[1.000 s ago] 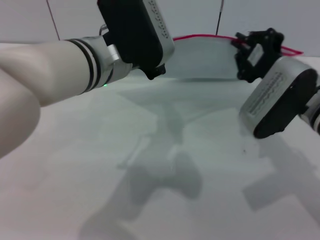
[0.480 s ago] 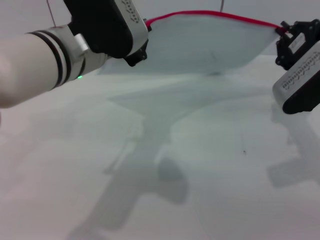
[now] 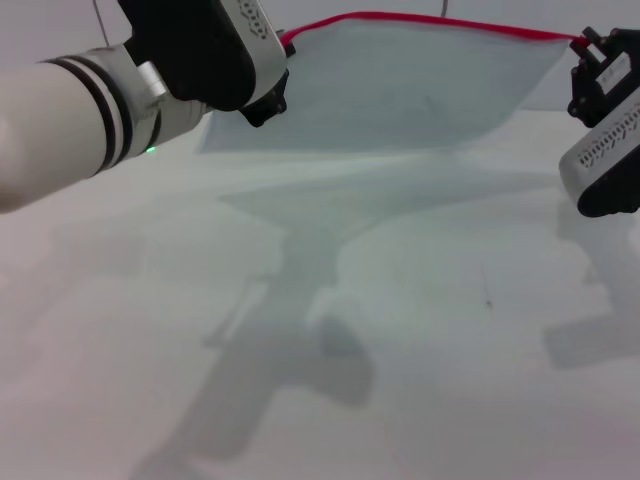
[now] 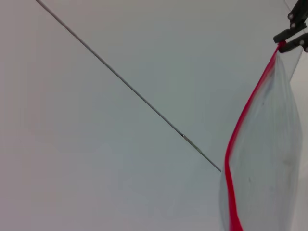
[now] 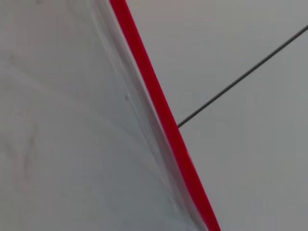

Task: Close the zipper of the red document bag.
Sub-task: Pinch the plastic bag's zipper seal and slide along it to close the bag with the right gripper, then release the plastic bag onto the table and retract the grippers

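The red document bag (image 3: 420, 95), a translucent pale pouch, hangs in the air above the table, stretched between both grippers. Its zipper (image 3: 430, 22) runs as a thin red line along the top edge. My left gripper (image 3: 272, 70) is at the bag's left top corner and holds it; its fingers are hidden behind the black body. My right gripper (image 3: 590, 50) pinches the zipper's right end, which the left wrist view shows as fingers (image 4: 290, 34) shut on the red strip (image 4: 240, 130). The right wrist view shows the zipper (image 5: 154, 91) and the bag (image 5: 62, 120) up close.
A white table (image 3: 400, 350) lies below, carrying shadows of the arms and bag. A pale wall with a thin dark seam (image 4: 130, 86) stands behind.
Both grippers have moved apart, left one to the left, right one to the right and up. The arched red zipper edge is now pulled nearly straight and the bag hangs higher.
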